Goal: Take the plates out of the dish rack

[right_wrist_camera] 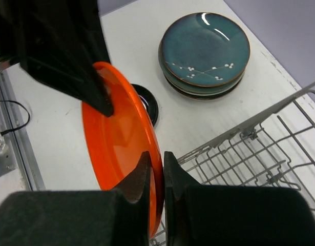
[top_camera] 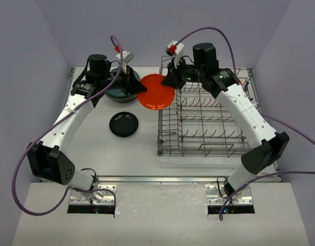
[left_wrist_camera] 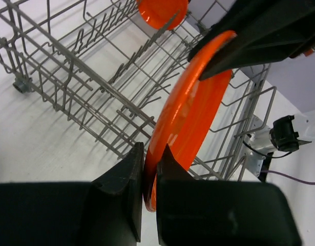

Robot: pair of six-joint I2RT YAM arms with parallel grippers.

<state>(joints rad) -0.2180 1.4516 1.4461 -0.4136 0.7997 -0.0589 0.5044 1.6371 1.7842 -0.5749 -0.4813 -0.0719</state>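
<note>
- Plates already out sit on the left of the tabletop [top_camera: 142,154]: a teal stack [right_wrist_camera: 206,48] at the far side, and a small black plate [top_camera: 124,124] alone nearer the arms.
- Left fingers [left_wrist_camera: 127,174] are pinched on the left rim of the orange plate [top_camera: 157,92], one finger on each face.
- That orange plate hangs between the stack and the far left corner of the rack [top_camera: 208,123], gripped from both sides at once; it looks to be clear of the tabletop.
- Being round, it has no long axis. The line between the two grips runs left to right, and from above its hollow face shows nearly whole, but it is steeply tilted, face up and toward the arms.
- It is probably glazed ceramic: stiff, fairly heavy for a rim pinch, slick, and likely to chip if dropped. The rim is the only place to take it, with the fingers well over the lip.
- Right fingers [right_wrist_camera: 139,177] are clamped on the opposite rim.
- The rack's tines look mostly bare; a bit of orange at its far right corner may be another plate.
</note>
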